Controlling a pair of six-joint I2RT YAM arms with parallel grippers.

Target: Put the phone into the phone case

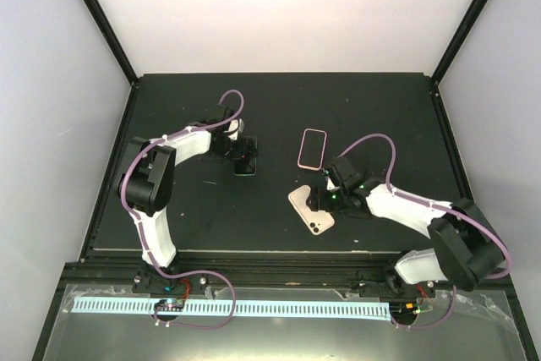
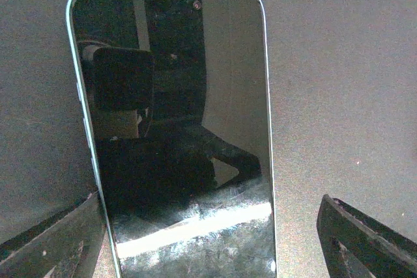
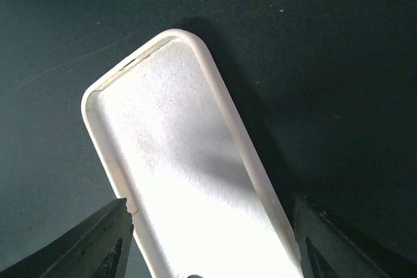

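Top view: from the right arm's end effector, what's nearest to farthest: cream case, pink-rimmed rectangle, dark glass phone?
1. Cream rubbery phone case, directly beneath the right end effector.
2. Pink-rimmed dark rectangle, just beyond, toward the back.
3. Dark glass-fronted phone, far left, at the left end effector.

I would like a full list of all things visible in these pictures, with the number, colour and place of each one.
phone: 1, dark screen with pale blue rim, flat on the table, left of centre
phone case: 1, cream, open side up, right of centre
pink-rimmed flat item: 1, dark with pink edge, behind the phone case; phone or case, cannot tell
table: 1, black
left arm: 1, white, purple cable
right arm: 1, white, purple cable
left gripper: 1, black, open, straddling the phone
right gripper: 1, black, straddling the phone case; grip unclear
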